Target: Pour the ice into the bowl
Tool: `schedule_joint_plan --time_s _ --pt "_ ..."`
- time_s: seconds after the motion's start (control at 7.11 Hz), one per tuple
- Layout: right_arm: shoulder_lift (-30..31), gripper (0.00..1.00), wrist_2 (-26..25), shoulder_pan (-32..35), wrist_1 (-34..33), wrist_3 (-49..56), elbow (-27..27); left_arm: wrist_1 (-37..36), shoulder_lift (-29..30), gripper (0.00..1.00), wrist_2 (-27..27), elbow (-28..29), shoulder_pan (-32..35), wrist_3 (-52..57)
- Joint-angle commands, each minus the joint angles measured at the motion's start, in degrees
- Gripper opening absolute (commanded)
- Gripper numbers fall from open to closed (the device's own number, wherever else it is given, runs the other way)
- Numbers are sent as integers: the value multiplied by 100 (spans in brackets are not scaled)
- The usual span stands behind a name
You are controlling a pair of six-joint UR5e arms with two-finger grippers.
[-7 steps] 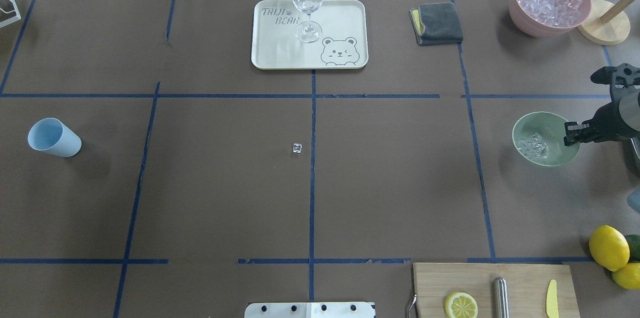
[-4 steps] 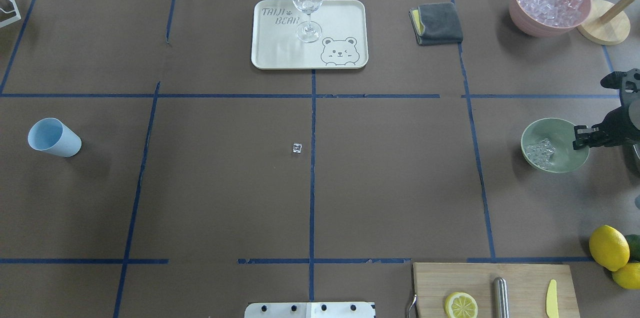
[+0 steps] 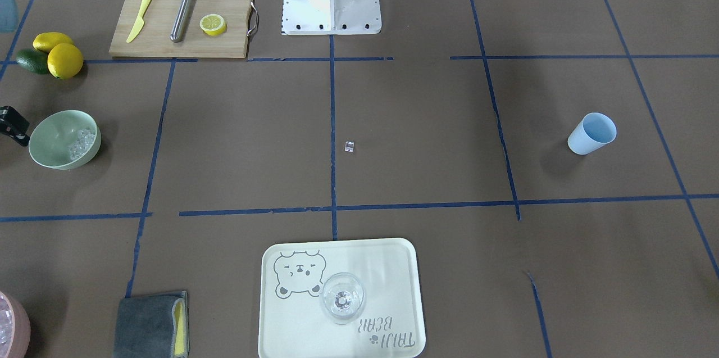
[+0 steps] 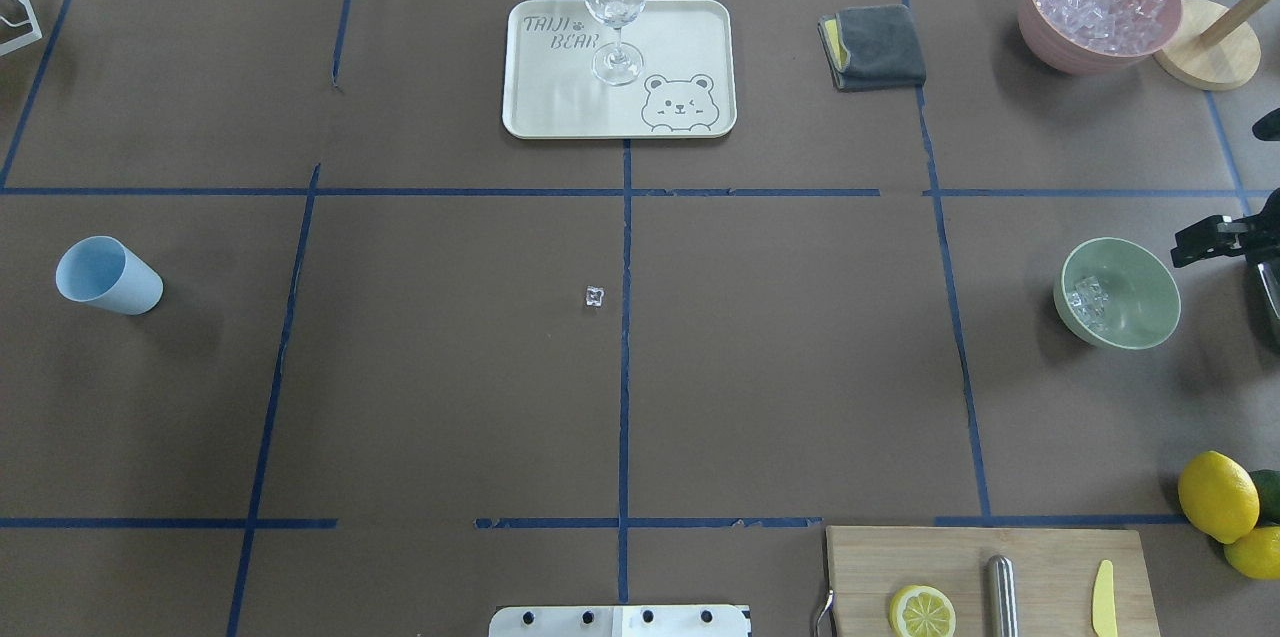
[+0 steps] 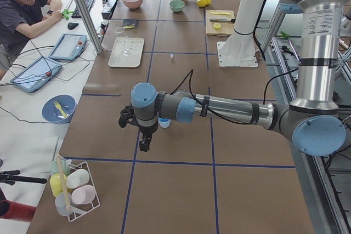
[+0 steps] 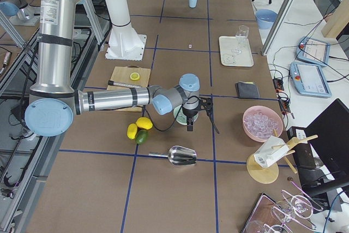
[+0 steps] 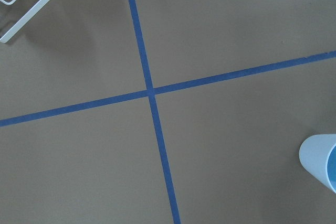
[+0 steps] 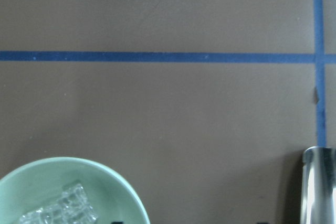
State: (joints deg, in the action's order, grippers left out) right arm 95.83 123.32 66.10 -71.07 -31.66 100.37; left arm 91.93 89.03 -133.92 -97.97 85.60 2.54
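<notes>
Several clear cubes of ice lie heaped against the left inner wall of the sage-green bowl, which stands upright at the right side of the worktop. One stray cube sits alone at the worktop's middle, well apart. Just right of the bowl, clear of its rim, the right end effector is released, its fingers spread and holding nothing. A pink bowl full of ice stands at the far right corner. Near the left end, the left end effector hangs over the worktop beside a blue cup; it is released.
</notes>
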Motion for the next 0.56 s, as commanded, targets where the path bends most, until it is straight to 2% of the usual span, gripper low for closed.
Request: schedule_joint_plan --time_s 0.0,0.14,0.42 --pt "-292 100 17 831 -1570 1954 298 9 0 100 7 32 0 9" --pt "-319 100 43 1147 -1864 2432 386 9 9 100 15 32 0 9" --pt "-188 100 1199 1789 -1902 3093 160 9 9 100 15 41 0 9"
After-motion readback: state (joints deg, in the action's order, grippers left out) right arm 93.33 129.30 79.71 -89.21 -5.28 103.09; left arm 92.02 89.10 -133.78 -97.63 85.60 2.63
